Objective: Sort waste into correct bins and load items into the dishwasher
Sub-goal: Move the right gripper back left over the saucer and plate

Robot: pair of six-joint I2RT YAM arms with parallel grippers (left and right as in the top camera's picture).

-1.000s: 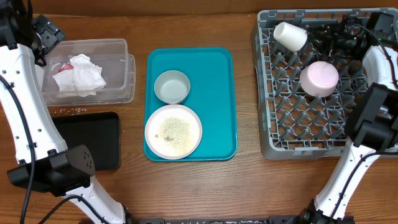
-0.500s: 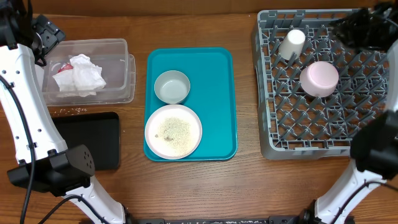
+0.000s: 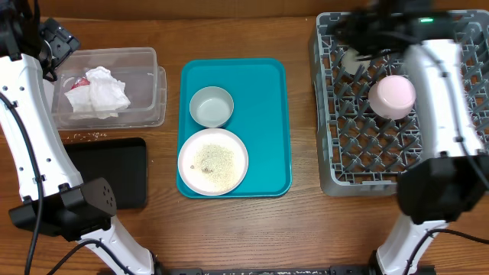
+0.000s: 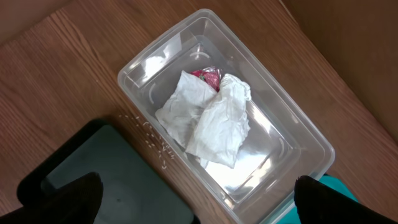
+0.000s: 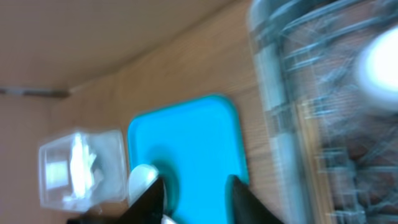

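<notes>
Overhead: tub [image 3: 149, 76] far left holds napkins [image 3: 99, 92] and the red wrapper [image 3: 76, 82]. The black tray [image 3: 114, 172] is just in front of it, with a few loose grains on the table [image 3: 306, 229] between them. The teal tray [image 3: 263, 114] is mid-table, carrying the grey bowl [image 3: 211, 105] at the back and the plate [image 3: 233, 143] in front, apart, with rice [image 3: 212, 160] spread on the plate. Rack [image 3: 382, 153] at right: the pink bowl [image 3: 393, 95] is upside down in the middle and the cup [image 3: 353, 59] sits in the far-left corner, half hidden. The right arm [image 3: 432, 69] lies motion-blurred across the rack's far edge, so I can't tell its jaws from here. The left arm [image 3: 23, 114] runs along the left edge, its end by the tub's far-left corner. Left wrist: left gripper [image 4: 199, 202] is spread wide, fingertips [image 4: 59, 196] at the frame's bottom corners, nothing between them, hanging above the tub. Napkins overlap the wrapper inside, and scattered grains lie on the wood by the black tray's edge. Right wrist: heavy blur. Right gripper [image 5: 196, 196] has its fingers [image 5: 152, 196] apart and empty, with the teal tray seen through the gap. Tub is lower left, rack wall at right, and the white blob at the far right can't be identified.
</notes>
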